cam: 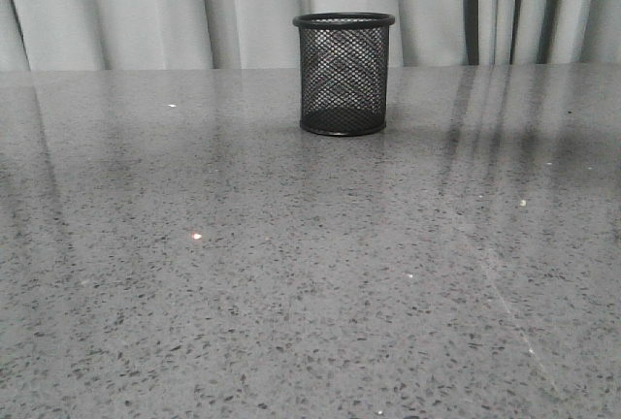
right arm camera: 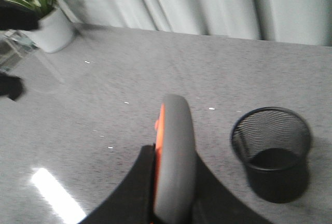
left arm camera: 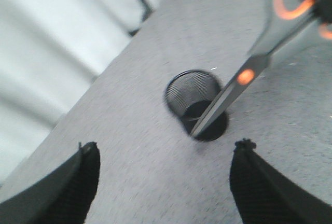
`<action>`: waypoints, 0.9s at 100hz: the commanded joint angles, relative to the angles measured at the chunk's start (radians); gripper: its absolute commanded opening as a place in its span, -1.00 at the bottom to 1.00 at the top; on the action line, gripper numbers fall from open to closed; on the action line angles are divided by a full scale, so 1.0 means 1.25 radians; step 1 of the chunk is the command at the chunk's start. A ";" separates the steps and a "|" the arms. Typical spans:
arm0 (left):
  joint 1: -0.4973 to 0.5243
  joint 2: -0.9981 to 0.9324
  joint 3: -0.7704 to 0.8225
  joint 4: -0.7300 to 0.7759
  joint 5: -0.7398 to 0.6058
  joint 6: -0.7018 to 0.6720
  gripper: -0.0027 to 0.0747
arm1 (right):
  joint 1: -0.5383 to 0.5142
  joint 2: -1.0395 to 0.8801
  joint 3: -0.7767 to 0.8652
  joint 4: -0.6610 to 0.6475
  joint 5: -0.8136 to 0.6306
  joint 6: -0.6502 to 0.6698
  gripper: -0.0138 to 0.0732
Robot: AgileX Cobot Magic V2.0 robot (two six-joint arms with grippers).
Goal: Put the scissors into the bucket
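Observation:
The bucket (cam: 343, 75), a black wire-mesh cup, stands upright and empty at the back of the table. In the front view neither gripper nor the scissors shows. My right gripper (right arm camera: 174, 187) is shut on a grey, orange-lined handle loop of the scissors (right arm camera: 175, 146), with the bucket (right arm camera: 275, 182) beside and beyond it. Seen from the left wrist, the scissors (left arm camera: 244, 76) hang in the air, blades pointing down; their tips overlap the bucket (left arm camera: 187, 92) in the picture. My left gripper (left arm camera: 166, 180) is open, empty and well short of the bucket.
A white pot with a green plant (right arm camera: 49, 27) stands at a far corner of the grey speckled table (cam: 291, 293). Pale curtains (cam: 146, 2) hang behind the table's far edge. Some dark shapes (right arm camera: 10, 84) show at one edge of the right wrist view.

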 commanded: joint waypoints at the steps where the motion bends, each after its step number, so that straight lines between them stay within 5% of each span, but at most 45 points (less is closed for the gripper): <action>1: 0.067 -0.048 -0.026 -0.051 -0.022 -0.023 0.34 | -0.002 0.028 -0.103 -0.091 0.004 0.077 -0.78; 13: 0.156 -0.067 -0.026 -0.089 -0.014 -0.023 0.34 | -0.002 0.097 -0.221 -0.249 0.077 0.163 -0.78; 34: 0.242 -0.084 -0.026 -0.130 -0.014 -0.023 0.34 | -0.002 0.213 -0.403 -0.373 0.182 0.226 -0.78; 59: 0.250 -0.084 -0.026 -0.133 -0.012 -0.022 0.34 | 0.007 0.317 -0.513 -0.441 0.264 0.234 -0.78; 90: 0.250 -0.084 -0.026 -0.146 -0.012 -0.022 0.34 | 0.068 0.383 -0.522 -0.535 0.231 0.240 -0.78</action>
